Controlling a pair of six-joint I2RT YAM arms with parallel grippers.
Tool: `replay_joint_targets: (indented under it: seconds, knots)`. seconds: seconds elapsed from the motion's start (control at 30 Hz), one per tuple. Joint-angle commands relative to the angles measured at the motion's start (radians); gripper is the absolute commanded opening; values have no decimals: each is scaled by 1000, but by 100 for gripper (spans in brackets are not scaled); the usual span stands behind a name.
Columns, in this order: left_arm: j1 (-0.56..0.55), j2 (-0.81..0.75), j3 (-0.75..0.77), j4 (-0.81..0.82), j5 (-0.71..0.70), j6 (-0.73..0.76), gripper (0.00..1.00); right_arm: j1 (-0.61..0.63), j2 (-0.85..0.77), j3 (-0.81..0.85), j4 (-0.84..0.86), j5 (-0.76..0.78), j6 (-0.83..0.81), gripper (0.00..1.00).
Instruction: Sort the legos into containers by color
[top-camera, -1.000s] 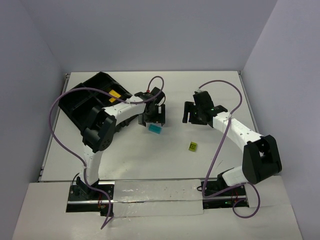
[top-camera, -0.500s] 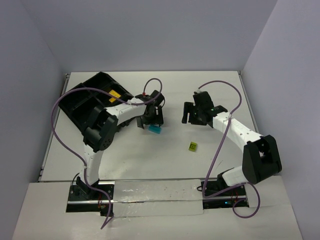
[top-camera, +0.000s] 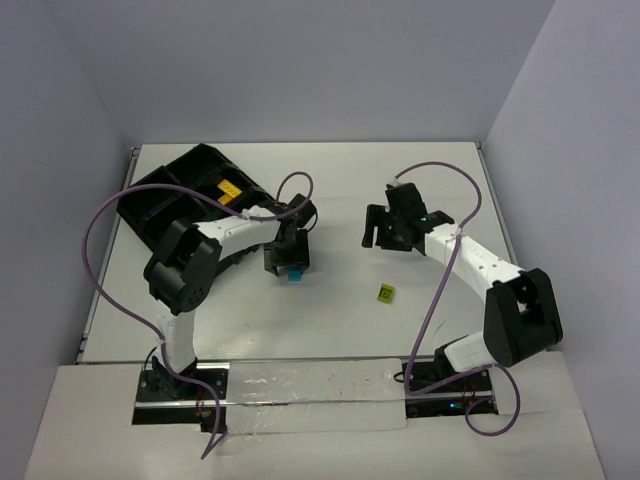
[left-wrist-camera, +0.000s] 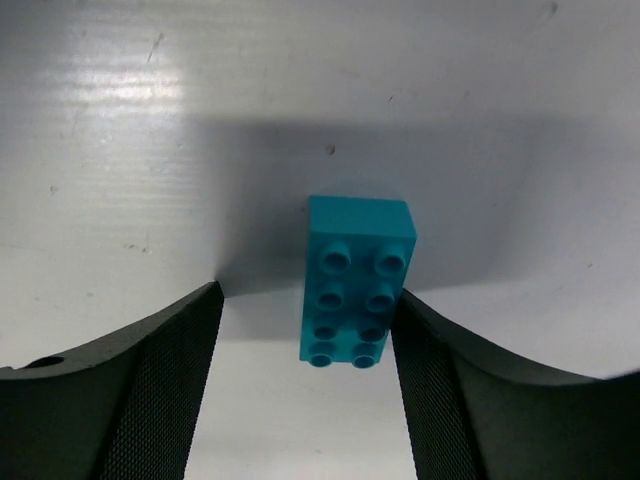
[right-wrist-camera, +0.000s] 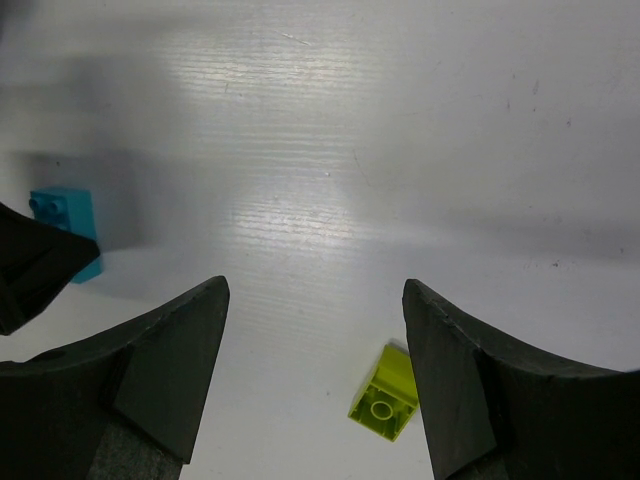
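Observation:
A cyan lego (left-wrist-camera: 358, 280) lies studs-up on the white table between the fingers of my left gripper (left-wrist-camera: 306, 320). The right finger (left-wrist-camera: 440, 380) touches its side, while a gap still separates the left finger (left-wrist-camera: 170, 380) from it. From above, that gripper (top-camera: 286, 262) stands over the cyan lego (top-camera: 295, 275). A lime green lego (top-camera: 385, 293) lies alone, seen upside down in the right wrist view (right-wrist-camera: 385, 393). My right gripper (right-wrist-camera: 315, 380) hangs open above the table, nothing in it. The black containers (top-camera: 165, 205) at the back left hold a yellow lego (top-camera: 229, 190).
The left arm's purple cable (top-camera: 110, 240) loops beside the tray. The right arm (top-camera: 470, 262) reaches in from the right. Grey walls stand close round the table's back and sides.

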Motion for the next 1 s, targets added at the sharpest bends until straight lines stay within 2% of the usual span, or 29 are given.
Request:
replay_joint_targets:
  seconds: [0.0, 0.03, 0.1, 0.23, 0.4, 0.53, 0.6, 0.63, 0.73, 0.87, 0.97]
  knots:
    - [-1, -61, -10, 25, 3, 13, 58, -3, -1, -10, 42, -12, 6, 77]
    - [-1, -60, -9, 27, 2, 17, 56, -3, -1, -10, 40, -14, 6, 77]
    - [-1, -49, 16, 36, -12, 35, 34, -3, -7, -12, 40, -14, 7, 77]
    - [0, -39, 100, -12, -13, 73, 0, -3, -15, -17, 39, -9, 10, 77]
    - [39, -160, 175, -36, -35, 103, 0, -3, -15, -17, 37, -11, 13, 77]
    - [219, -277, 142, -19, 16, 90, 0, -3, -13, -16, 37, -9, 11, 77]
    - [343, -333, 109, 7, 53, 80, 0, -2, -13, -11, 34, -7, 9, 77]
    - [355, -349, 99, 10, 57, 78, 0, -2, -13, -10, 33, -6, 8, 77]
    - [532, -391, 71, 25, 54, 71, 0, -3, -11, -8, 32, -4, 7, 77]
    - [740, -385, 47, 40, 98, 36, 0, -3, -6, -5, 28, -4, 6, 77]
    - [842, -369, 34, 70, 128, 3, 0, -3, -5, -1, 23, -7, 8, 77]
